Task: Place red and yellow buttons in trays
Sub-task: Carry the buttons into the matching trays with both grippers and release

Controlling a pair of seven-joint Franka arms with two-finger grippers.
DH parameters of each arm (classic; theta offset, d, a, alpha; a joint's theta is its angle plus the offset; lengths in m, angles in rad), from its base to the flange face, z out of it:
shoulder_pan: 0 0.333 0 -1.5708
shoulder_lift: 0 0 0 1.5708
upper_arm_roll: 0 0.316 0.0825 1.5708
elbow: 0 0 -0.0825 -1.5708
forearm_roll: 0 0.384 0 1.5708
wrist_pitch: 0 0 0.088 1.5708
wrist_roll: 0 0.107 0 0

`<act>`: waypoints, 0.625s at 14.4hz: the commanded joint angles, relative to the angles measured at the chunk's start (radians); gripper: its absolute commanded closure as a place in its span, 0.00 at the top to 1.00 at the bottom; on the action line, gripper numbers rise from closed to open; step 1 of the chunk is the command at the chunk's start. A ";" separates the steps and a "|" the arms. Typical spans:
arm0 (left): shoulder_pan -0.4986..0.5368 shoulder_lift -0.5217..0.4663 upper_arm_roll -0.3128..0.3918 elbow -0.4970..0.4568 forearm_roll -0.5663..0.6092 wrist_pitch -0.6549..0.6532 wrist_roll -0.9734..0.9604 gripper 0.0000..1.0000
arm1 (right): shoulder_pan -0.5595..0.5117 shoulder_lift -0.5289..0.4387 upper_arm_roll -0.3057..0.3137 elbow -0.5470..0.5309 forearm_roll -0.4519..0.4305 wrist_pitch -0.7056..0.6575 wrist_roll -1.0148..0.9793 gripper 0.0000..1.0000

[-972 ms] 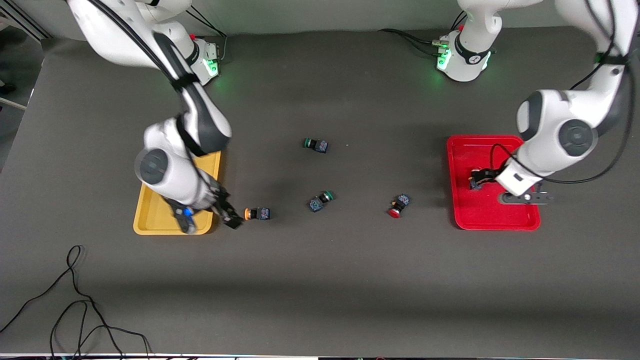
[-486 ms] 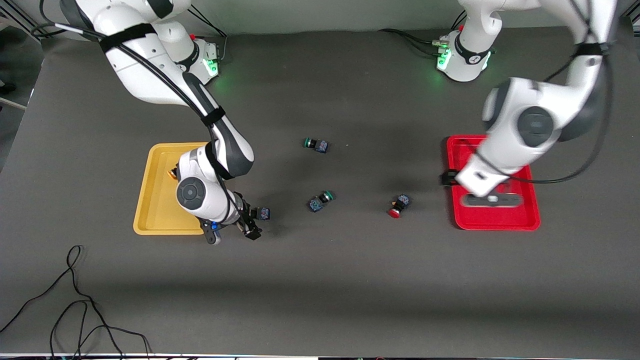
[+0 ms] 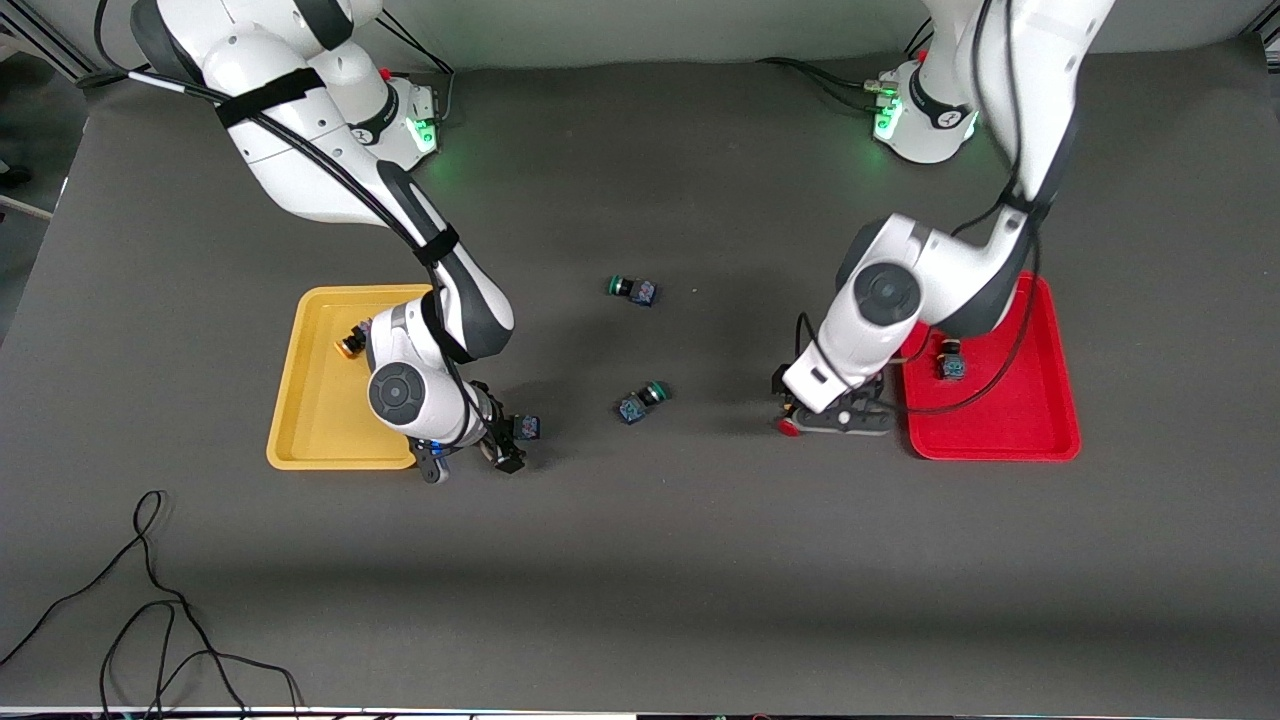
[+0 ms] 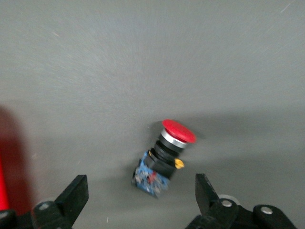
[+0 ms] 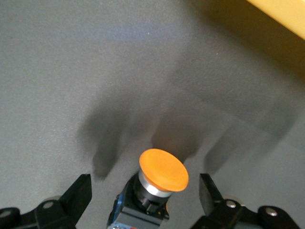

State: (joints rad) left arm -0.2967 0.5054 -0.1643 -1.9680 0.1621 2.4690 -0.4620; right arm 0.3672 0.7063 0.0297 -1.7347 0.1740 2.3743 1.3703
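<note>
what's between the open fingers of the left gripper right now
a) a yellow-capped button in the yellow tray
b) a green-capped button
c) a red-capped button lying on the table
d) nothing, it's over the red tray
c: the left wrist view shows the left gripper open, its fingers either side of the red-capped button lying on the bare table.

Overhead lighting was even and moderately bright. The arms cast soft shadows on the dark worktop (image 3: pixel 700 560). Green indicator glow marked both bases. The left wrist view showed radial motion blur; the right wrist view was sharper.
</note>
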 commanded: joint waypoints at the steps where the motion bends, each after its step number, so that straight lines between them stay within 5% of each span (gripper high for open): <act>1: -0.036 0.065 0.014 0.032 0.050 0.043 -0.001 1.00 | 0.018 -0.018 0.003 -0.026 0.009 0.011 0.012 0.76; 4: -0.039 0.081 0.012 0.032 0.050 0.051 -0.016 0.91 | 0.015 -0.031 0.003 -0.026 0.009 0.007 0.006 0.30; 5: -0.039 0.081 0.012 0.032 0.042 0.051 -0.021 0.69 | 0.013 -0.036 0.003 -0.028 0.009 0.005 -0.008 0.21; 6: -0.038 0.081 0.012 0.032 0.037 0.048 -0.027 0.35 | 0.013 -0.045 0.001 -0.028 0.009 0.000 -0.014 0.15; 7: -0.038 0.079 0.012 0.035 0.034 0.047 -0.043 0.21 | 0.010 -0.059 -0.002 -0.028 0.009 -0.010 -0.023 0.12; 9: -0.036 0.076 0.012 0.064 0.033 0.030 -0.089 0.15 | -0.017 -0.105 -0.005 -0.028 0.009 -0.100 -0.075 0.09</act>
State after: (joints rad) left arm -0.3204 0.5917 -0.1620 -1.9344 0.1916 2.5268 -0.4969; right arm 0.3727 0.6739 0.0299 -1.7393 0.1740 2.3520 1.3507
